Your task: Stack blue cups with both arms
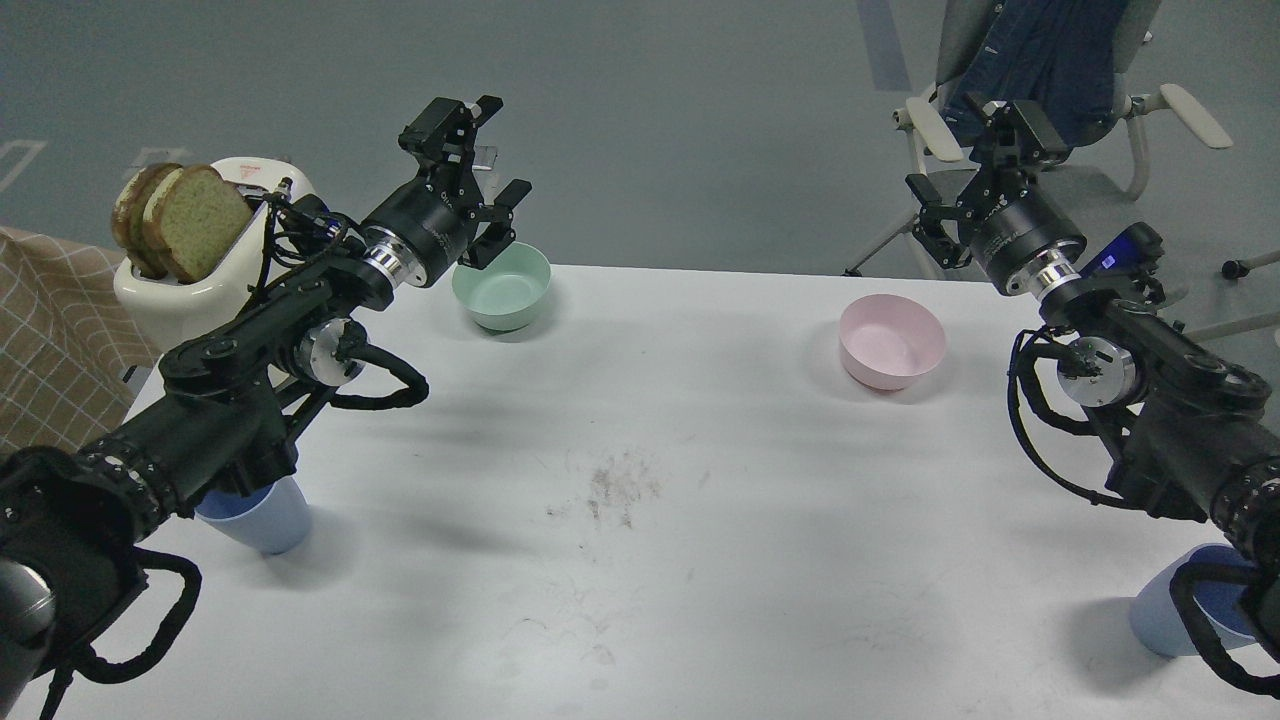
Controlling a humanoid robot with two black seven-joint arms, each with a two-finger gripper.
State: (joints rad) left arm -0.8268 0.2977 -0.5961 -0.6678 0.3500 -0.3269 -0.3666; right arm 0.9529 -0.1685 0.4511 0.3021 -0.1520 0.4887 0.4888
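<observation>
Nothing grasped: left fingers (490, 175) and right fingers (960, 170) spread, empty, raised. I must lower toward left cup (262, 515), right cup (1165, 615).

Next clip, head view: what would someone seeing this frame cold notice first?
Two black arms sweep in from either side, the left gripper raised with fingers spread beside the mint-green bowl, the right gripper raised and open beyond the table's far edge, past the pink bowl. Then the cream toaster with bread slices at far left. The two blue cups sit near the front corners, half hidden under the arms.
</observation>
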